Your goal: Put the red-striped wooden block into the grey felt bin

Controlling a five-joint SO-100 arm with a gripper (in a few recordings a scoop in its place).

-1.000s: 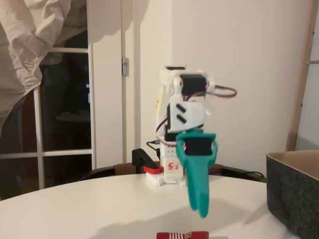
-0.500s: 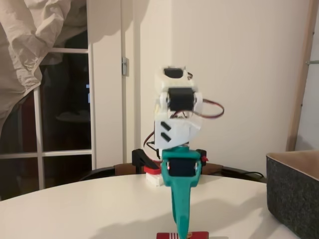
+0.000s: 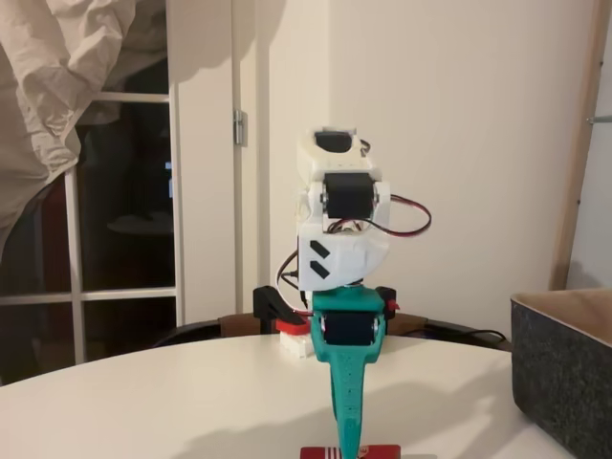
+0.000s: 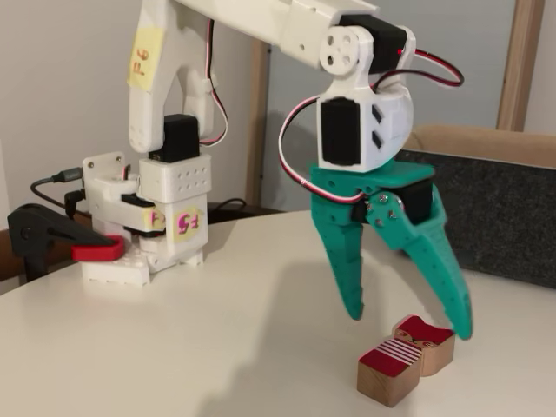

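Gripper (image 4: 407, 326): teal fingers spread wide, pointing down, nothing between them. Tips hang just above the table (image 4: 217, 347), over the red-striped wooden block (image 4: 406, 360).

Block lies on the table at about 4 o'clock from the robot base (image 4: 143, 252) in that fixed view. It looks like two joined wooden pieces with red tops, one with thin red-and-white stripes. Only its top edge shows at the bottom of the other fixed view (image 3: 350, 452), where the gripper (image 3: 346, 448) reads as a single narrow teal blade, seen edge-on.

Grey felt bin (image 4: 495, 213) stands at about 2 o'clock from the block, well apart, with its wall behind the gripper. In the other view its corner (image 3: 564, 368) sits at 3 o'clock from the arm.

Risks, as judgement:
- The right fingertip appears to sit over or against the far end of the block, not clear of it. On descent it could land on top and tip or shove the piece.
- The block sits angled to the fingers, so closing may twist it and give a corner pinch, which slips on the lift.
- The bin wall is tall, and a low carry could knock the block against the rim.
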